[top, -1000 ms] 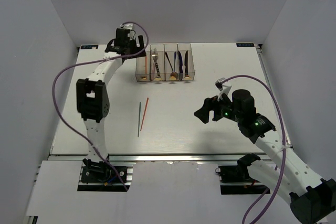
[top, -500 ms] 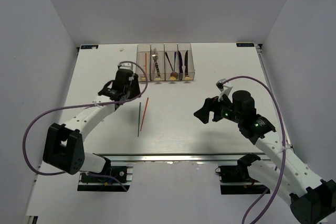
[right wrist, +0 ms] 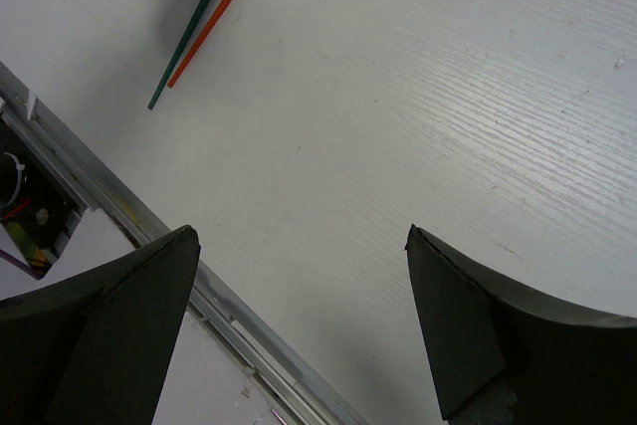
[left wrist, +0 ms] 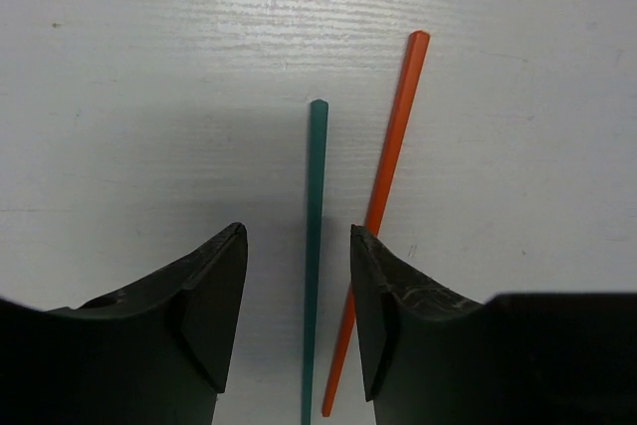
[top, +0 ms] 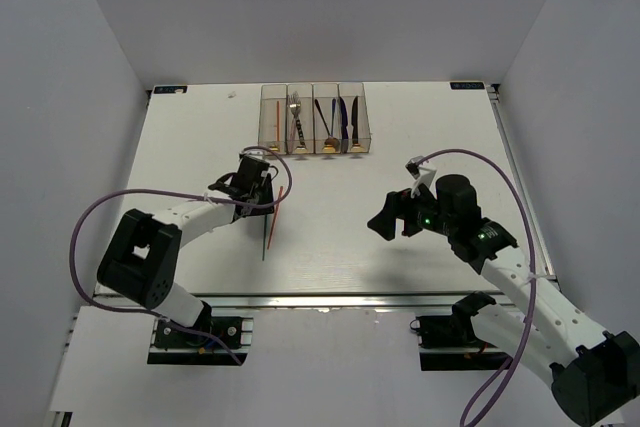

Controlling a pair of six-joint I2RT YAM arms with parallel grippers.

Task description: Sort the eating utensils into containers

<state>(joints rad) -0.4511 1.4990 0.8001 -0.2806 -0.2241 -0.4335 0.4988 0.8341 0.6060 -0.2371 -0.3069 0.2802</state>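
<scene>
Left fingers (left wrist: 214, 296) apart, straddling teal chopstick (left wrist: 313, 246); red chopstick (left wrist: 393, 136) just beside it, partly behind one finger. Both lie nearer worktop's (left wrist: 149, 67) left edge. Right fingers (right wrist: 109, 316) apart, hovering nearer right edge.

No legible text, numbers or brand marks in any view. Small dark tag (top: 170, 89) at far-left corner of white bench (top: 430, 127), second tag (top: 466, 85) at far-right corner: both too small to read.
</scene>
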